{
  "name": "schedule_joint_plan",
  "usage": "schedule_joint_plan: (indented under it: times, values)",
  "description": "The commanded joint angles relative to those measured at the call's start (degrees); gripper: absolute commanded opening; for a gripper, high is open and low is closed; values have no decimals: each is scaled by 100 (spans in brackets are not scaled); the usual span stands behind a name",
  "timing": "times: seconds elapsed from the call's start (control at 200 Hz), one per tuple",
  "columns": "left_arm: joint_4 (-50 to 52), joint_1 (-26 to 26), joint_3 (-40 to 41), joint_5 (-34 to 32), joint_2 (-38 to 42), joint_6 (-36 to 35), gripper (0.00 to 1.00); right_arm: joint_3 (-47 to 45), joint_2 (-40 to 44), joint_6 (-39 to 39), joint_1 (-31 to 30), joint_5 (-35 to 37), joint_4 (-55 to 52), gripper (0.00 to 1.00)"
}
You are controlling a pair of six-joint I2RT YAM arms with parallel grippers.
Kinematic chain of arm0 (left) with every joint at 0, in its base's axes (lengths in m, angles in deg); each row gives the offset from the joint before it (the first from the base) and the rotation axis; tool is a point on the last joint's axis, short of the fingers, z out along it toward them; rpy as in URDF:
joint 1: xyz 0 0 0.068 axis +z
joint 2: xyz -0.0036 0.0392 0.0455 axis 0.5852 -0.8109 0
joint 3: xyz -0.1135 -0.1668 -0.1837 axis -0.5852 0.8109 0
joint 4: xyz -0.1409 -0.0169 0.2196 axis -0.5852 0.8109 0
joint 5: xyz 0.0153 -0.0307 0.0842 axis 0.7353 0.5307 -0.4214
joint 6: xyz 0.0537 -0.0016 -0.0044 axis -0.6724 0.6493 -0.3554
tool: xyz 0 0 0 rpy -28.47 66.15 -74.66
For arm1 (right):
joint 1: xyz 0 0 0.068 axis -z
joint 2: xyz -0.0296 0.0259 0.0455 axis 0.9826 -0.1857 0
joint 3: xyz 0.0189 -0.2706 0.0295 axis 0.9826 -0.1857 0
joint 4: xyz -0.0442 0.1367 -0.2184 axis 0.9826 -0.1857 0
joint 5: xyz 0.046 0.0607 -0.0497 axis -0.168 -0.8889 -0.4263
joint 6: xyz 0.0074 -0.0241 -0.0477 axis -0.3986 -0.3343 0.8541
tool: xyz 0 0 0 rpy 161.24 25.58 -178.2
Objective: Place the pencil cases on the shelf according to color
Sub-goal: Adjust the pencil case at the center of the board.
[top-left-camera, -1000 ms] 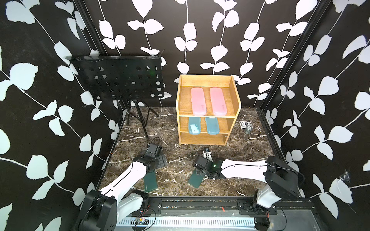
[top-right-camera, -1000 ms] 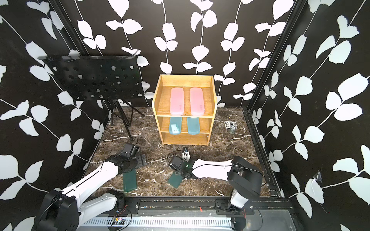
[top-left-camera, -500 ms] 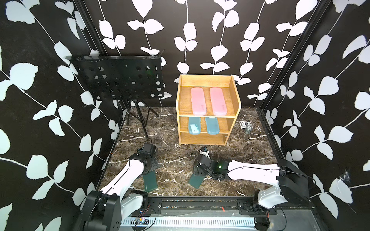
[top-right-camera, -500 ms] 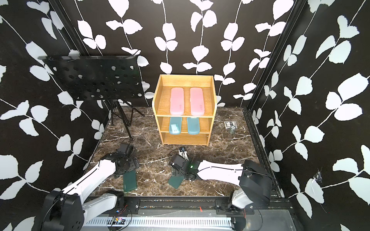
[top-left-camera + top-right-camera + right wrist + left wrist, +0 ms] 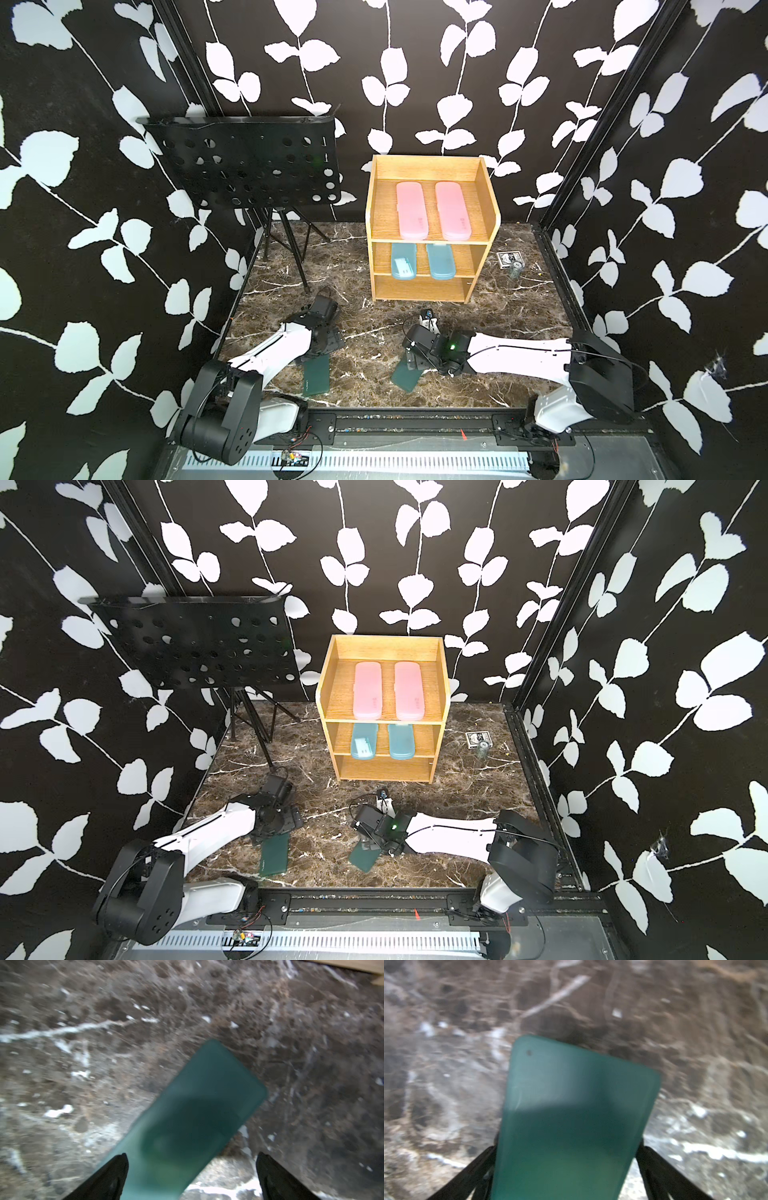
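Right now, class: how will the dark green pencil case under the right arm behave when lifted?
The green case looks hard-shelled and flat, so probably stiff. Its smooth surface may slip; lying flat on the table, it shouldn't roll.

A blurred dark green pencil case (image 5: pixel 199 1109) lay flat and askew on the brown marbled table (image 5: pixel 83 1022), between the black fingers (image 5: pixel 112 1176) of the right hand (image 5: pixel 191 1154), which were spread wide. One fingertip overlapped its edge and the other stood apart. A corner of the wooden shelf (image 5: pixel 376 979) showed beyond.
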Motion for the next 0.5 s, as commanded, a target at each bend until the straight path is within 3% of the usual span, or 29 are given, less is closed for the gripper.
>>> schedule_joint_plan:
  times: [0.0, 0.3, 0.495]
  values:
    - [-705, -439, 435, 1106, -65, 576, 99, 234, -102, -346, -37, 144, -522, 99]
    - [-831, -739, 275, 925, 4, 670, 99, 1085, -887, -771, -126, 9, -510, 99]
    - [-408, -740, -145, 823, -153, 265, 99, 1217, -1312, -1199, -245, -89, -799, 99]
